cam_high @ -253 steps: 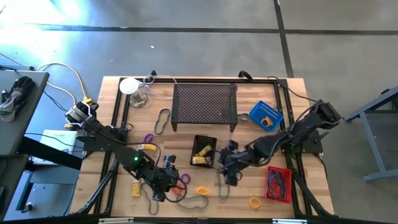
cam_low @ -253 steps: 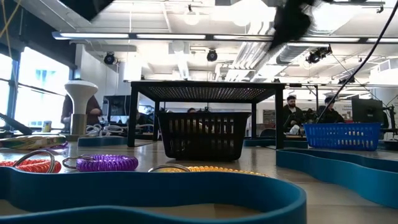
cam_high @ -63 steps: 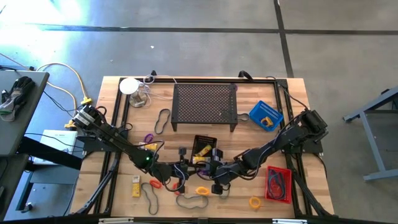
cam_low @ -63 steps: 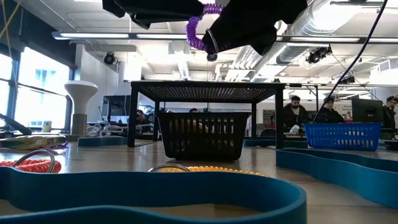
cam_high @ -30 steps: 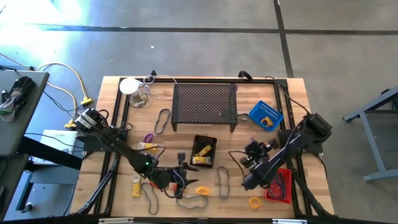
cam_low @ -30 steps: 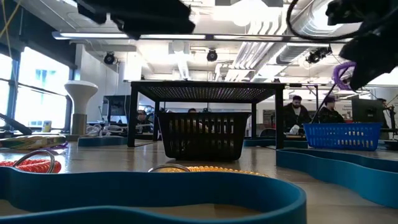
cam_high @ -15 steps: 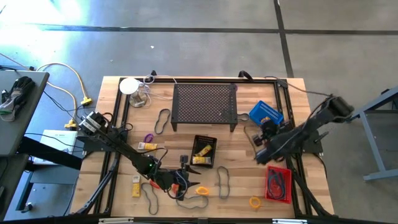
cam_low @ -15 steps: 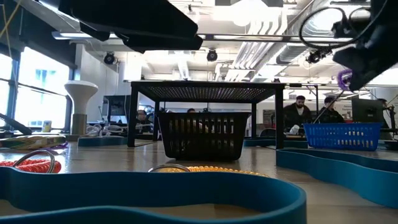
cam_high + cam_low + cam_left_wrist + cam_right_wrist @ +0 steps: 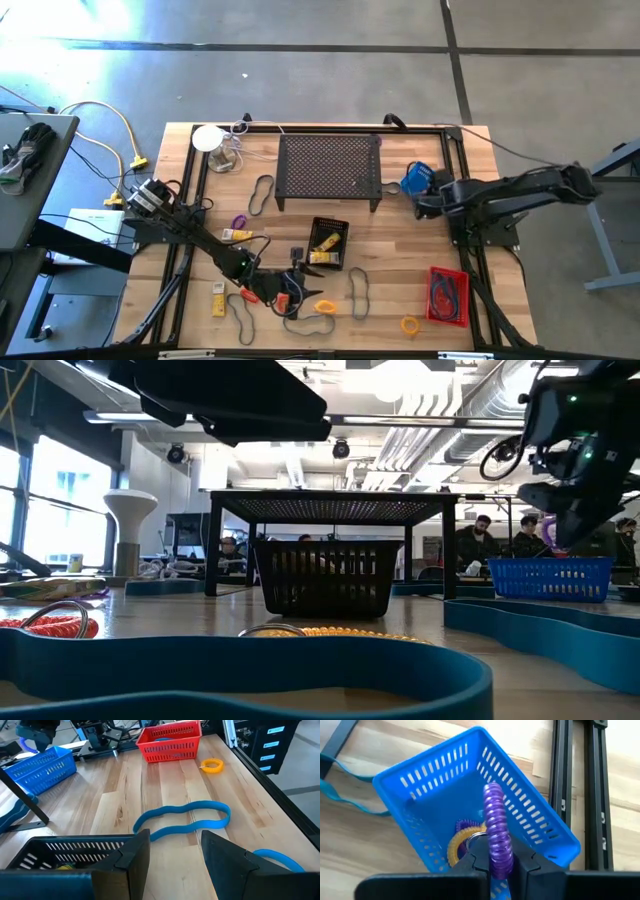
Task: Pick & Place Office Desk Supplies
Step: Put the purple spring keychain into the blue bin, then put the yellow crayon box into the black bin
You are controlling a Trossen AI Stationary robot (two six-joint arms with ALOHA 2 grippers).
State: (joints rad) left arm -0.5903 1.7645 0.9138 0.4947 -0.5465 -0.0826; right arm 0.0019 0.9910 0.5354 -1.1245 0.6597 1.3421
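Note:
My right gripper is shut on a purple coil ring and hovers over the blue mesh basket at the table's far right. A yellow coil and another purple coil lie in that basket. My left gripper stands open well above the table near its front edge, next to the black basket. A blue rubber-band loop lies flat on the wood ahead of its fingers. My right gripper pinches the purple coil ring between its two fingers at the part of the coil nearest the gripper. The fingers slant down from the table's right side. The ring stands edge-on beyond the fingertips, lifted clear above the blue basket's opening.
A large black perforated stand sits at the far middle and a red basket at the near right. A yellow ring, an orange ring, a yellow packet and rubber-band loops lie loose on the wood.
My right gripper has swung from beside the red basket toward the table's far edge, carrying the purple ring clear of the table, and has rolled on the way. It now hangs over the blue basket.

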